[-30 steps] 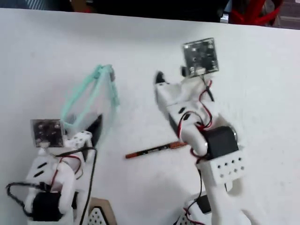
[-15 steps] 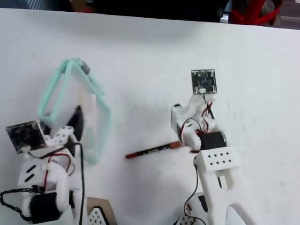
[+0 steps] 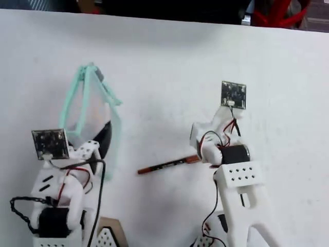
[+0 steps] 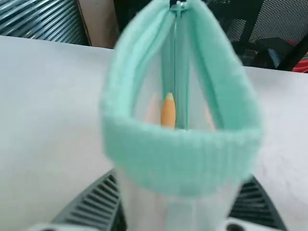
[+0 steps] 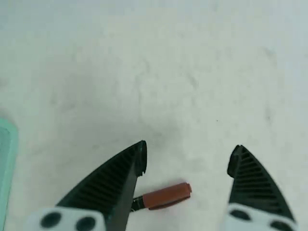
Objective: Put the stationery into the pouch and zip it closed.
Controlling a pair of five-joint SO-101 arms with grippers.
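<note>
The clear pouch with mint-green trim is lifted at the left of the table, and my left gripper is shut on its near end. Seen from the left wrist, the pouch has its mouth open and its zipper runs away from me. An orange pencil lies inside. A dark pen with a reddish-brown end lies flat on the table between the arms. My right gripper is at that end. It is open, low over the table, with the pen's end between its fingers.
The white table has free room behind and between the arms. A tan piece sits at the front edge by the left arm's base. Dark and red items stand beyond the far edge.
The right arm drew back from the far middle of the table to the pen's end. The left arm swung the pouch left, then partly back to the right.
</note>
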